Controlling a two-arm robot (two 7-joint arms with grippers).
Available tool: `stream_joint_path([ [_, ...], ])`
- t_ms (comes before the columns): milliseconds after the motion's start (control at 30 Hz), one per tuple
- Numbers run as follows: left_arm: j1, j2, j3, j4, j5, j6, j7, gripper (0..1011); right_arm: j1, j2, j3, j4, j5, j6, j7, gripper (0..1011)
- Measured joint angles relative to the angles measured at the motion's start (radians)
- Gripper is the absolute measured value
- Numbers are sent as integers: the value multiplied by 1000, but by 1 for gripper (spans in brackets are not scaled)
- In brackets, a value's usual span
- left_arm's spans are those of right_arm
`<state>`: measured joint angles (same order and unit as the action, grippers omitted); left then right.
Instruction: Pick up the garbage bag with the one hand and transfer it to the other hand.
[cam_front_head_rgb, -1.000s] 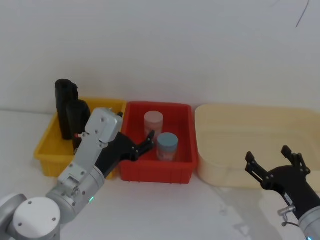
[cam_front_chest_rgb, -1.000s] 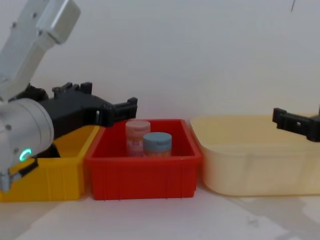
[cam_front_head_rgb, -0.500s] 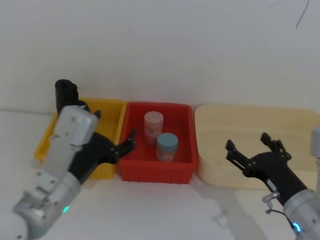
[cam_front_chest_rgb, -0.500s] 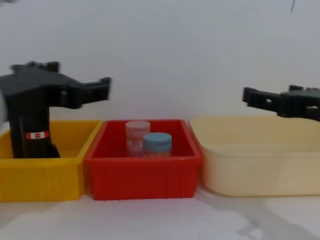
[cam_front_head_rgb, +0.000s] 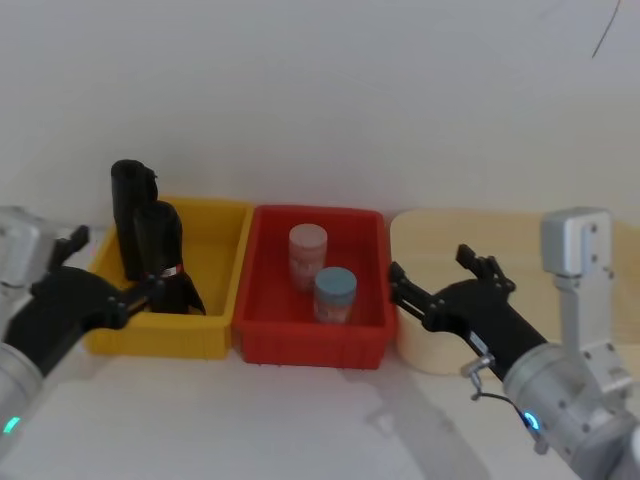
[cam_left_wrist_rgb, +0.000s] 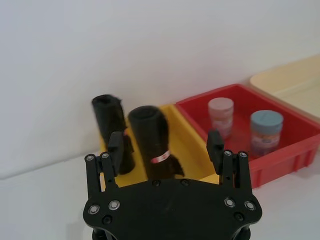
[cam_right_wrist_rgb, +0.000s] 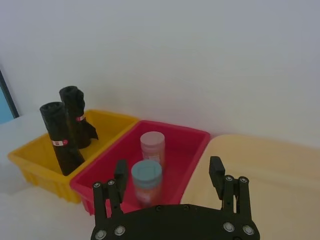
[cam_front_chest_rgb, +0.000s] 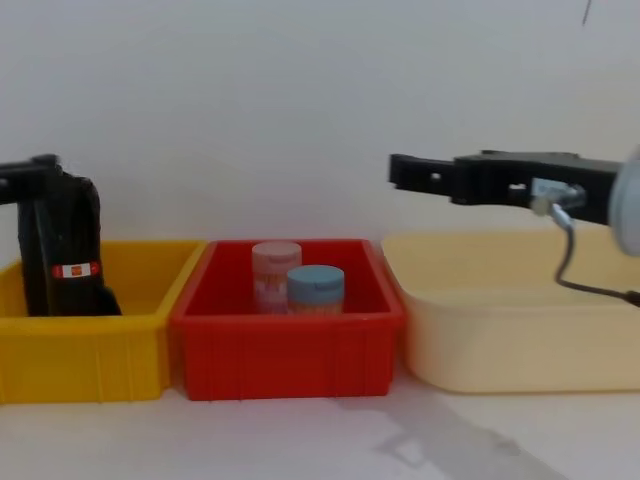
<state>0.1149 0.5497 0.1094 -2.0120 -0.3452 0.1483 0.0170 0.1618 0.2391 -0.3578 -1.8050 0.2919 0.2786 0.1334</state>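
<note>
Two black garbage bag rolls stand upright in the yellow bin (cam_front_head_rgb: 160, 338). The nearer garbage bag (cam_front_head_rgb: 160, 250) carries a red-and-white label; the other roll (cam_front_head_rgb: 127, 210) stands behind it. My left gripper (cam_front_head_rgb: 118, 262), on the green-ringed arm, is open just short of the bin's left front, touching neither roll. In the left wrist view the left gripper (cam_left_wrist_rgb: 165, 147) frames the labelled garbage bag (cam_left_wrist_rgb: 152, 142), which stands some way ahead. My right gripper (cam_front_head_rgb: 430, 264) is open and empty, hovering at the left edge of the cream tub (cam_front_head_rgb: 425, 228).
A red bin (cam_front_head_rgb: 310, 345) between the yellow bin and the tub holds a pink jar (cam_front_head_rgb: 307, 250) and a blue-lidded jar (cam_front_head_rgb: 334, 290). A white wall stands close behind the bins. White table lies in front.
My left arm has pulled back leftward from the red bin and now faces the yellow bin. My right gripper has moved left and forward to the tub's left edge.
</note>
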Motion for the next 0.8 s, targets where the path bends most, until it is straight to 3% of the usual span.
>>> stream_joint_path([
  [100, 7, 14, -42, 19, -39, -4, -27, 1001, 20, -12, -17, 10, -12, 20, -4, 1000],
  [300, -18, 28, -76, 71, -92, -9, -78, 1001, 64, -37, -46, 40, -36, 49, -7, 1000],
  [533, -74, 30, -81, 139, -128, -11, -125, 1001, 104, -59, -69, 81, -60, 70, -9, 1000],
  [800, -177, 11, -57, 259, -167, -20, -204, 1001, 139, -78, -79, 126, -78, 80, -11, 1000],
])
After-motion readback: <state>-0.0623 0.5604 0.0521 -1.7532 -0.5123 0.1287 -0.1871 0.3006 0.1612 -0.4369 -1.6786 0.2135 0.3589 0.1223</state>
